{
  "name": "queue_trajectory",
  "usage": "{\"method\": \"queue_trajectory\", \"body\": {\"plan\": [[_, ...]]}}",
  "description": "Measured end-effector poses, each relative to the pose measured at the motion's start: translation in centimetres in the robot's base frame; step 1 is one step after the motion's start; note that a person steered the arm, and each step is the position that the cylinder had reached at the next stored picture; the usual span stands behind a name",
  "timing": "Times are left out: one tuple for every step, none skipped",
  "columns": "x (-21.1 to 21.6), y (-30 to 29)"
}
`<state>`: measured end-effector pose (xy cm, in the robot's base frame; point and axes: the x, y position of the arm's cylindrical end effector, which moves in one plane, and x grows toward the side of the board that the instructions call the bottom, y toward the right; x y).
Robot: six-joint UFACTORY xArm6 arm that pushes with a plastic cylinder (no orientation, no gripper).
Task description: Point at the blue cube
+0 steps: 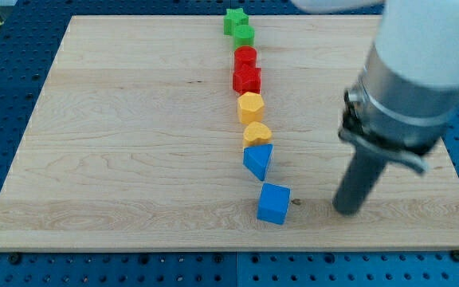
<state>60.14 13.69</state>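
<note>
Eight blocks run in a line down the desk [118, 119]. Nearest sits the blue cube [273, 203], just below the blue triangular block [258, 160]. Our end effector is a plain rod with nothing to open or close; our tip [347, 210] rests right of the cube, apart, so pointing requires leftward travel.

Pale wooden board [134, 143] atop blue perforated table [6, 72].

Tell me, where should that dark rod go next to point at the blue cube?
Probably a short slide toward the view's left. My tip rests on the board to the right of the blue cube, at about its height in the view, with bare wood between them.
</note>
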Motion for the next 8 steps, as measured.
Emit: {"method": "queue_trajectory", "body": {"plan": [[1.4, -0.1], [1.4, -0.1], [0.4, -0.9], [-1.3, -1.3], [-1.4, -3.0], [-1.4, -4.5], [-1.4, -5.1], [-1.4, -5.3]]}}
